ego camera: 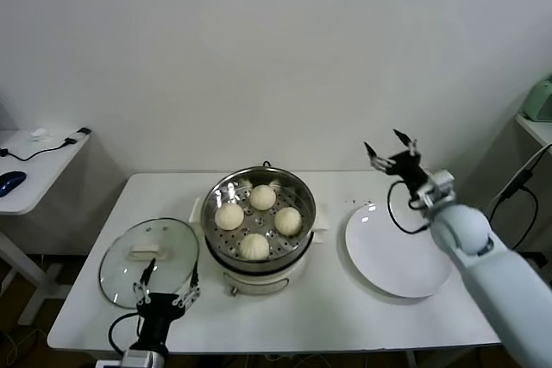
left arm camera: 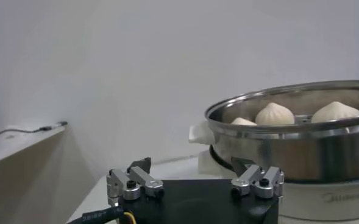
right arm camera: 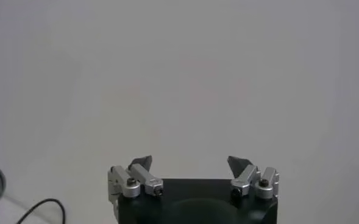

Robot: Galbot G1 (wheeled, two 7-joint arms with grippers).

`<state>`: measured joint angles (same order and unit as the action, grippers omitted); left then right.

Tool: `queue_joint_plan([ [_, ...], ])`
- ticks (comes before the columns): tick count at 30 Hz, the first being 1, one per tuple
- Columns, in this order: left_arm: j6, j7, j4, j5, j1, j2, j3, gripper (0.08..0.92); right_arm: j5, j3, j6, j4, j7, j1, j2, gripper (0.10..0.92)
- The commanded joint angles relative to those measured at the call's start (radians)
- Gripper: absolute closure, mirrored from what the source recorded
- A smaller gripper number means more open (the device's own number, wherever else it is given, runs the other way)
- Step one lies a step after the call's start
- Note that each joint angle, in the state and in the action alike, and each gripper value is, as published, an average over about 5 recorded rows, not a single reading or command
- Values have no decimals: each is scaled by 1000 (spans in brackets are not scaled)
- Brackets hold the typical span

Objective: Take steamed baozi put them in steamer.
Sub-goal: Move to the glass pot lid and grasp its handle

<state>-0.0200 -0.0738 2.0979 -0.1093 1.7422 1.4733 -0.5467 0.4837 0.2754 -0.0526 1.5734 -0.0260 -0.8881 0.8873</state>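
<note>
The shiny steel steamer [ego camera: 259,252] stands on its cream base at the table's middle, with several pale baozi [ego camera: 229,216] on the perforated tray inside. It also shows in the left wrist view [left arm camera: 295,143], with bun tops [left arm camera: 275,114] over the rim. My right gripper [ego camera: 392,151] is open and empty, raised above the far right of the table, beyond the white plate [ego camera: 398,252]; in its wrist view [right arm camera: 190,163] it faces the bare wall. My left gripper [ego camera: 166,280] is open and empty, low at the table's front left, by the glass lid [ego camera: 148,260]; its own view [left arm camera: 191,164] shows it too.
A side table [ego camera: 34,165] with a cable and a blue mouse stands at the far left. A pale green object [ego camera: 540,101] sits on a shelf at the right edge. The wall runs close behind the table.
</note>
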Motion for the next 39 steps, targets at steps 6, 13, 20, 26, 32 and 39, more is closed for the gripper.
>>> queue_joint_plan([
  [6,-104,-26,-46,-103,-17,-16,-10,177,-179,359,-283,30,-22,-615,412,203],
  [13,-147,-204,-129,-388,-43,-23,-16,177,-178,339,-279,36,-3,-657,448,203],
  [20,-196,-376,-292,-865,-102,-77,-76,177,-177,321,-213,73,20,-675,456,203],
  [26,-85,-422,-448,-1117,-160,-153,-99,177,-176,318,-164,96,22,-666,461,203],
  [32,7,-396,-582,-1180,-244,-170,-99,177,-180,317,-156,115,19,-671,470,203],
  [39,46,-361,-627,-1196,-317,-178,-94,177,-188,319,-152,128,18,-682,478,203],
])
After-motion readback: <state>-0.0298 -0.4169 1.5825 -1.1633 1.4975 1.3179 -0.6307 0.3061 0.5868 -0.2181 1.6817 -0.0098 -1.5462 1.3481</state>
